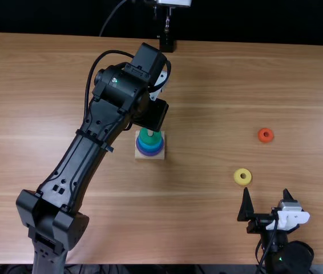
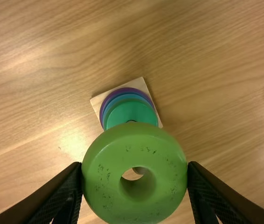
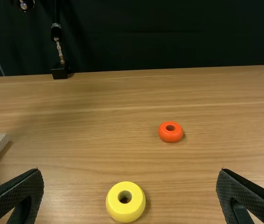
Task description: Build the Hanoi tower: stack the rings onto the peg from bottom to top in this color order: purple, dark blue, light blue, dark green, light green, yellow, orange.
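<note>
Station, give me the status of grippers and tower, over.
Left gripper: shut on light green ring. Right gripper: open, empty. Dark green ring tops stack. Yellow ring, orange ring aside, not in the way.

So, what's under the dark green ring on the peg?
Below the dark green ring, blue shows, then the purple ring on the square base. The peg inside them is covered.

Right of the stack [image 1: 150, 149] on its base [image 1: 161, 157], one ring [image 1: 261, 136] lies behind and right of another ring [image 1: 238, 177].
</note>
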`<state>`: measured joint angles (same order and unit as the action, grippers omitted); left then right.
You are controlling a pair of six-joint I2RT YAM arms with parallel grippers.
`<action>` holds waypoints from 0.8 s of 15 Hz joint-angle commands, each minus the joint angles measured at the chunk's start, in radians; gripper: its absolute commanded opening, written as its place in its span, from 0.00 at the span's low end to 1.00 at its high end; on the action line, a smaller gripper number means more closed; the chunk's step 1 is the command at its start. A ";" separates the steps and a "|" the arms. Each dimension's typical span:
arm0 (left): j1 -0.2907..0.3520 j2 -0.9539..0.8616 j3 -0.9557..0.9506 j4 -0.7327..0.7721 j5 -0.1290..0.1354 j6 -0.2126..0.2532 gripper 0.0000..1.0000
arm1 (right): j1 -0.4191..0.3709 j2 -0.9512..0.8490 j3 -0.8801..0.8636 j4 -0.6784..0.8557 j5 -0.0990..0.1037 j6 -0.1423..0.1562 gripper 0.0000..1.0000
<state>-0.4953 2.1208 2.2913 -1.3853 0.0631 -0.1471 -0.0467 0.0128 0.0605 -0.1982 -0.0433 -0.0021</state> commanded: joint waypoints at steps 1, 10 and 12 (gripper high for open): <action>-0.022 0.027 0.014 -0.004 0.009 -0.009 0.00 | -0.012 -0.013 -0.044 -0.077 -0.006 -0.005 1.00; -0.020 0.030 0.007 -0.001 0.009 -0.008 0.00 | -0.012 -0.013 -0.045 -0.077 -0.006 -0.005 1.00; -0.012 0.033 -0.006 0.001 0.009 -0.008 0.00 | -0.010 -0.013 -0.045 -0.077 -0.006 -0.005 1.00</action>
<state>-0.5159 2.1216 2.2913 -1.3849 0.0605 -0.1471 -0.0471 0.0128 0.0605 -0.1982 -0.0433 -0.0025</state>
